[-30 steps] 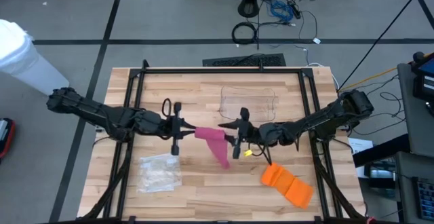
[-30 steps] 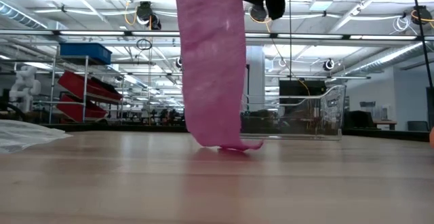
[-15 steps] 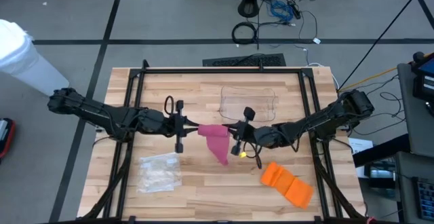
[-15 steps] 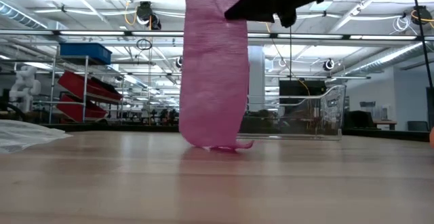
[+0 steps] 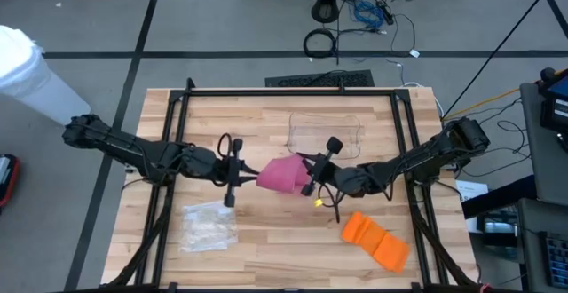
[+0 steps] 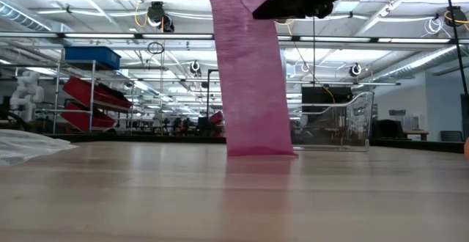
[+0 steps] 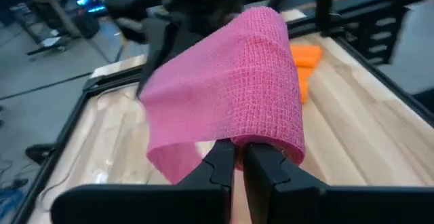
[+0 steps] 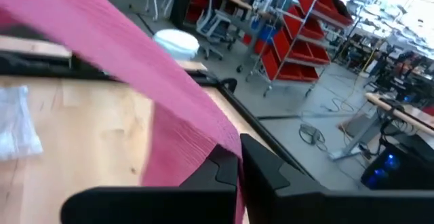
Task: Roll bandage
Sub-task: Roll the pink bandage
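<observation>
Fingers of both grippers, left (image 5: pixel 238 170) and right (image 5: pixel 311 176), pinch your pink woven bandage strip (image 5: pixel 282 174) mid-table; its tail hangs toward six o'clock and could slip, unravelling.

no readable text, label, brand, number or sign in any view, none legible on the table, the arms or the background shelving
</observation>
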Controlling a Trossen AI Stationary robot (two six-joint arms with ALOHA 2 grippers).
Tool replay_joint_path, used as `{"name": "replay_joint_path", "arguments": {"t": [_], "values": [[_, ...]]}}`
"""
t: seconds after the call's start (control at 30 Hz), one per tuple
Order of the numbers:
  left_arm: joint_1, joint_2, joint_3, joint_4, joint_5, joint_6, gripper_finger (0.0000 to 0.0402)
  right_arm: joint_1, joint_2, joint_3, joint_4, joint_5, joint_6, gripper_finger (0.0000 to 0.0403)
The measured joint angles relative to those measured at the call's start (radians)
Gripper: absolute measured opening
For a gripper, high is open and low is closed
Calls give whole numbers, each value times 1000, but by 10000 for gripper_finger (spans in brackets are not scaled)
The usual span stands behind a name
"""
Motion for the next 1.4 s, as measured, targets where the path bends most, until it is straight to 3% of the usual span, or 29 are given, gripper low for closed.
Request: {"name": "replay_joint_path", "arguments": {"t": [0.1, 0.23, 0.47, 0.57, 0.77, 1.0, 1.13, 1.27, 1.4], "values": [[-12, 0, 0, -23, 80, 28, 17, 0, 0, 0, -61, 68, 15, 0], [-29, 0, 0, -91, 205, 71, 17, 7, 0, 0, -18, 160, -90, 0], [-32, -1, 0, -151, 170, 83, 17, 60, -2, 0, 310, 165, -457, 0], [-35, -1, 0, -146, 166, 104, 17, 70, -3, 0, 330, 165, -500, 0], [-65, -1, 0, -133, 155, 191, 17, 69, -3, 0, 120, 113, -299, 0], [-110, -1, 0, -55, 152, 285, 17, 79, -3, 0, -24, -164, 93, 0], [-121, -1, 0, -20, 130, 309, 17, 82, -2, 0, -35, -247, 191, 3], [-128, -1, 0, -7, 97, 309, 17, 105, -2, 0, -36, -254, 199, 37], [-143, -1, 0, 1, -25, 309, 17, 135, -2, 0, -101, -253, 288, 95]]}}
